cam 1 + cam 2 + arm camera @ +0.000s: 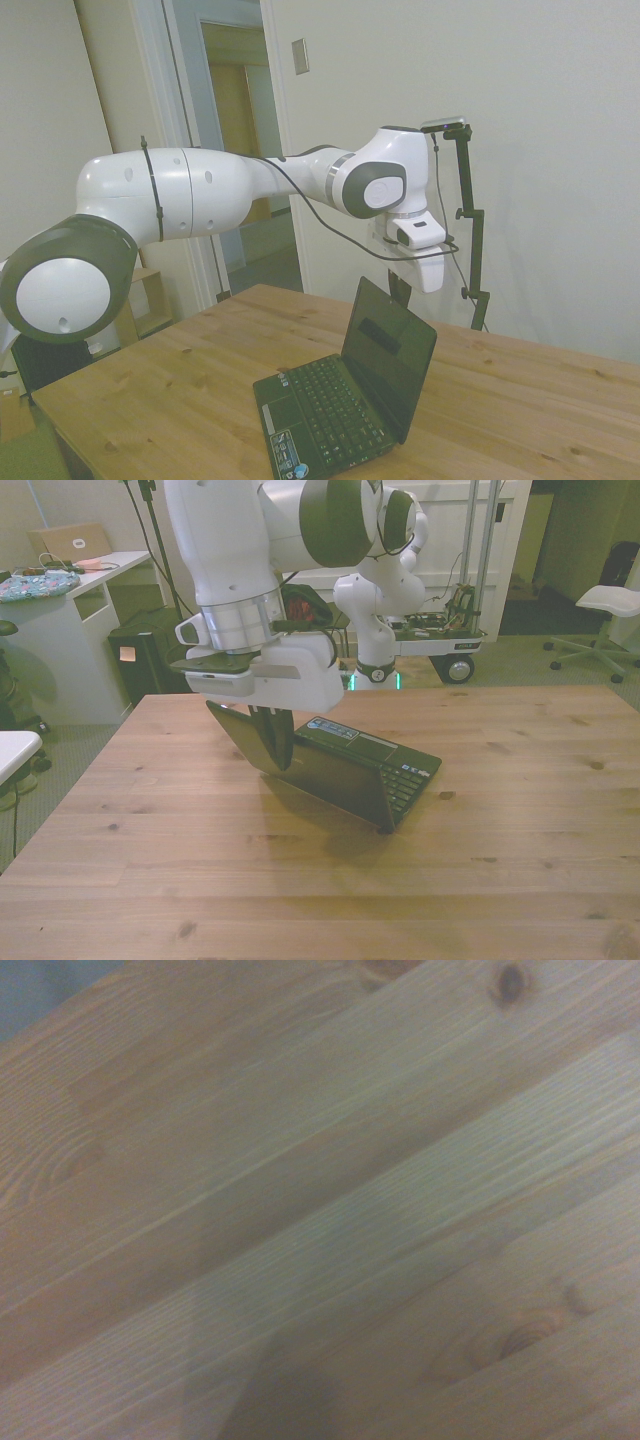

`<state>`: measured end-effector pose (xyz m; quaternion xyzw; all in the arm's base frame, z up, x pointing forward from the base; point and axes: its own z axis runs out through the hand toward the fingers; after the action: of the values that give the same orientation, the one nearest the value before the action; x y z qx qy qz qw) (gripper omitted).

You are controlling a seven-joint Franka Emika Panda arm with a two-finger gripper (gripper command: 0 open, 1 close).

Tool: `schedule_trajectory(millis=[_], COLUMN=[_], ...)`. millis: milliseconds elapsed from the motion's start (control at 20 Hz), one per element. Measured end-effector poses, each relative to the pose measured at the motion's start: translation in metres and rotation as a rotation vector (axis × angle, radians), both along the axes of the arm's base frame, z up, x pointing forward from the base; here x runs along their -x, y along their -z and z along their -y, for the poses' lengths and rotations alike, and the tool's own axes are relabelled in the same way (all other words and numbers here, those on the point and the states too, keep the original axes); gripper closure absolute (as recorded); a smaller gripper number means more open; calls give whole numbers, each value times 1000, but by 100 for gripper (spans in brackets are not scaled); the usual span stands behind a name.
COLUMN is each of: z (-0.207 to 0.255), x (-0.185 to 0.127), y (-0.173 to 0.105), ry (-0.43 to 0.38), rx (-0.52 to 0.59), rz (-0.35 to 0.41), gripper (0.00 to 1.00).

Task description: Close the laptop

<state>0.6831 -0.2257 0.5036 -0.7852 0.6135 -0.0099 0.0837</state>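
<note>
Laptop, one: set open near the middle of the wooden table, lid upright and leaning slightly back. Judged light, rigid, glossy and scratch-prone (hinge probably stiff); no grasp is needed, since the lid's top edge can be pushed from behind. Gripper, one: held at the lid's back, near that edge; fingers appear drawn narrow, nothing held. Only table is seen at the wrist.

A table of pale wooden planks with dark knots carries one thing, a laptop. It stands open near the table's middle, base flat on the wood, lid raised and tilted back. In the front view the laptop casts a shadow on the table. The wrist view shows only bare planks, blurred.
</note>
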Motion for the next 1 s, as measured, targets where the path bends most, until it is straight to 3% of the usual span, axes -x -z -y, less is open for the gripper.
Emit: schedule_trajectory(millis=[400, 1000], z=[-38, -80], x=[21, 113], y=[-13, 18], ry=[-17, -24], rx=[-5, -45], rz=[25, -13], gripper=[100, 100])
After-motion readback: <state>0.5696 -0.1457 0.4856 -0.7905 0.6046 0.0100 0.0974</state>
